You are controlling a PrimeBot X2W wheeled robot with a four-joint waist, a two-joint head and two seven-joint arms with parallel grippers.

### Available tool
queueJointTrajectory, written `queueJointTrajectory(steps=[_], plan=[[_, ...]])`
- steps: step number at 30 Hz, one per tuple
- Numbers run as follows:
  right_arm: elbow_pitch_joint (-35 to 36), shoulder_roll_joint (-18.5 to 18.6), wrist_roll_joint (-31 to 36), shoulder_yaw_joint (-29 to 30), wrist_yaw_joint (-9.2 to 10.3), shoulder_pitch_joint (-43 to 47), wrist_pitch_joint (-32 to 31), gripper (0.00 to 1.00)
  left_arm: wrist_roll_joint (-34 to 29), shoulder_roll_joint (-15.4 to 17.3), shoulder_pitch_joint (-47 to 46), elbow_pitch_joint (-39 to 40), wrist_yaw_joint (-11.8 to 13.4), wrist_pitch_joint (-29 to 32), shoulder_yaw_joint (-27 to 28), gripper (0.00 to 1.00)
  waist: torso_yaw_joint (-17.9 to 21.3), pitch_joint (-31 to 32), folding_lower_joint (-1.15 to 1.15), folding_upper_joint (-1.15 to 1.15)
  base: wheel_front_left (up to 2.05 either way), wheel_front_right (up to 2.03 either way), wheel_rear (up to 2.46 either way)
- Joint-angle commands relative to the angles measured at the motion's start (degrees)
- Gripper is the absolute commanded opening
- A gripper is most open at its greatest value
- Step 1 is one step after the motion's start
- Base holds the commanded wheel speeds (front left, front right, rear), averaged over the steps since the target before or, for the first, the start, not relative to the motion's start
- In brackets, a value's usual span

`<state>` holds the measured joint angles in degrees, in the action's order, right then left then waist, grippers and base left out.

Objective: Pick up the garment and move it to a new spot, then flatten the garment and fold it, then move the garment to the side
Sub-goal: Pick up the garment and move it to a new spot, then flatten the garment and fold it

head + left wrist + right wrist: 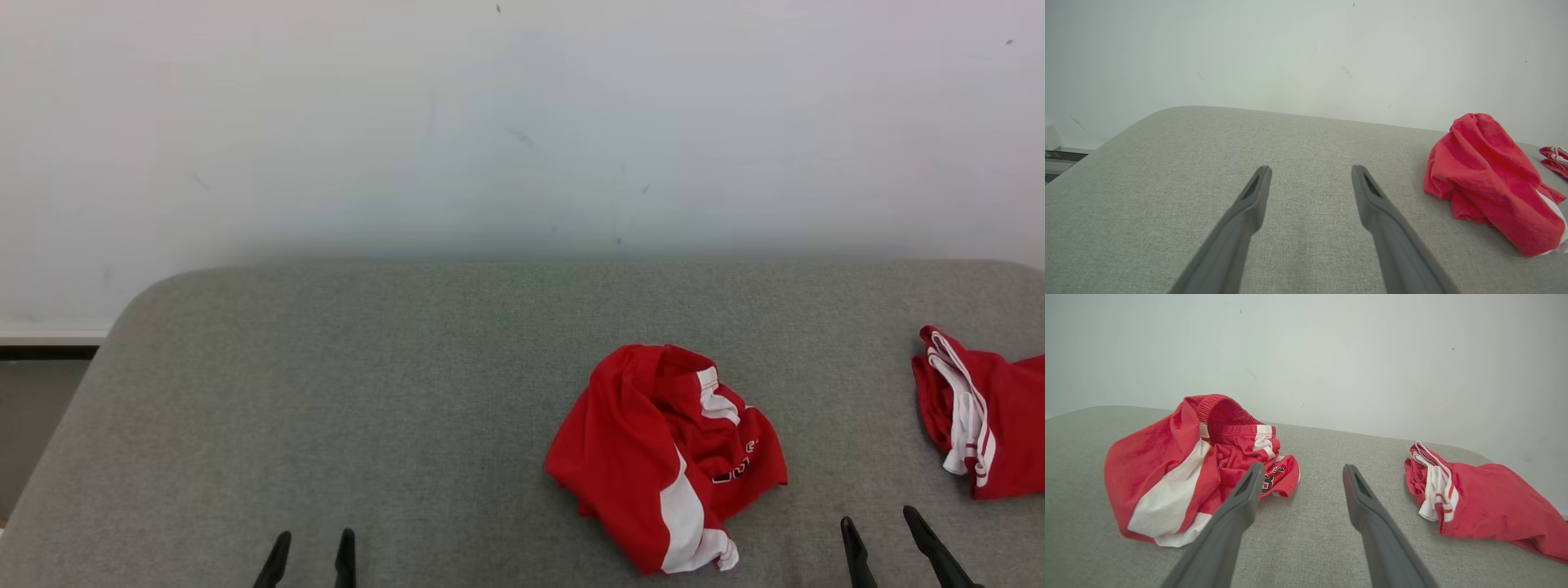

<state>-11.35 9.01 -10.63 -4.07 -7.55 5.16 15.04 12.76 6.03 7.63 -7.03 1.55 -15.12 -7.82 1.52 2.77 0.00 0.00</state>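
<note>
A crumpled red garment (665, 453) with white stripes and dark lettering lies in a heap on the grey padded surface (367, 408), right of centre. The left wrist view has the garment (1490, 183) at its right; the right wrist view has it (1184, 473) at its left. My left gripper (314, 545) is open at the lower left, well apart from the heap, and its fingers (1372, 196) hover over bare fabric. My right gripper (882, 523) is open at the lower right, just right of the heap, with nothing between its fingers (1357, 494).
A second red and white piece of clothing (980, 412) lies at the right edge of the surface, also seen in the right wrist view (1478, 498). A pale wall (522, 122) rises behind. The surface's rounded left corner (139, 302) drops off toward the floor.
</note>
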Motion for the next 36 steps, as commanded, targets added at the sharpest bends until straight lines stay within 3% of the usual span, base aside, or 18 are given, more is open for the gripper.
queueJointTrajectory(steps=[1, 10, 22, 28, 36], plan=[[-0.3, -0.1, -0.1, -0.1, 0.14, 0.7, 0.1, 1.00, -1.0, -0.4, 0.7, 0.2, -0.8, 0.0, 1.0, 1.00, -0.1, 0.1, 0.00, 0.00, 0.00, 0.00, 0.00], [-0.2, -0.3, -0.7, -0.6, 0.14, 0.6, 0.1, 1.00, -3.9, -2.2, 0.6, -0.8, -3.9, 0.0, 3.9, 1.00, 0.6, -0.1, 0.00, 0.00, 0.00, 0.00, 0.00], [-0.2, -0.3, -1.0, -1.2, 0.14, -0.4, 0.1, 1.00, -4.8, -2.9, -1.8, -1.0, -5.5, 0.0, 4.7, 1.00, 1.9, -1.4, 0.00, 0.00, 0.00, 0.00, 0.00], [0.2, -0.4, -1.2, -1.5, 0.14, -1.6, 0.1, 1.00, -6.5, -3.0, -9.8, -0.5, -7.0, 0.0, 0.2, 1.00, 4.5, -2.3, 0.00, 0.00, 0.00, 0.00, 0.00], [0.5, -1.4, -1.4, -2.8, 0.14, -3.4, 0.1, 1.00, -6.3, -3.0, -27.8, -4.3, -8.6, 3.8, -11.6, 1.00, 10.7, -4.8, 0.00, 0.00, 0.00, 0.00, 0.00]])
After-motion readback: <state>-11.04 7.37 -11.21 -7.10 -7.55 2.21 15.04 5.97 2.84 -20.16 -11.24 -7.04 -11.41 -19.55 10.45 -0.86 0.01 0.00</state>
